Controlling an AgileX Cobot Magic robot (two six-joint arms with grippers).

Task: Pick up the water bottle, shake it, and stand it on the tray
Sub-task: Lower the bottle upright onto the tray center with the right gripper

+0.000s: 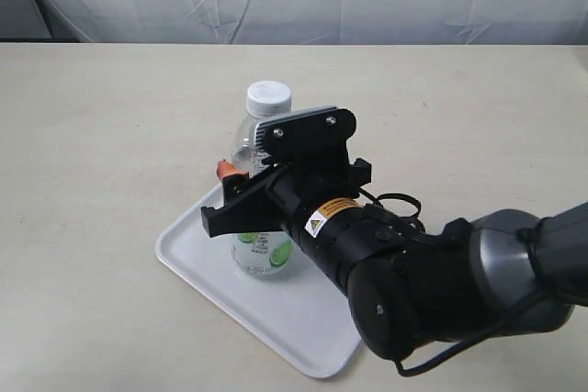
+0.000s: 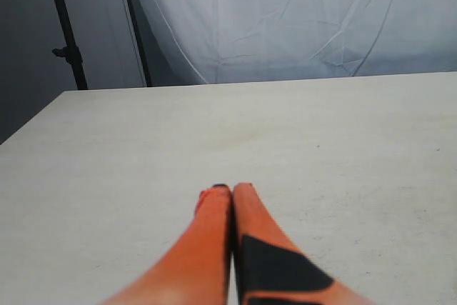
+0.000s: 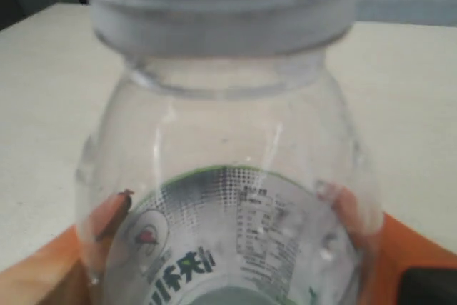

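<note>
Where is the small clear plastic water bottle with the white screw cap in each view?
Exterior: clear plastic water bottle left of centre, standing on the flat white tray.
Left wrist: not in it; only the shut left gripper.
Right wrist: the bottle fills the picture, right gripper clamped on it.
Shared landmark: the beige tabletop.

1. A pale beige, matte tabletop (image 1: 110,135) spreads out on every side of the fingers (image 2: 214,226), marked only by faint specks.
2. A white, creased cloth backdrop (image 2: 285,19) hangs beyond the tabletop's far edge, straight ahead of the fingers.
3. A thin black stand pole (image 2: 64,26) with a small clamp rises beside the backdrop, ahead of the fingers and off to one side, against a dark grey wall (image 2: 25,48).
</note>
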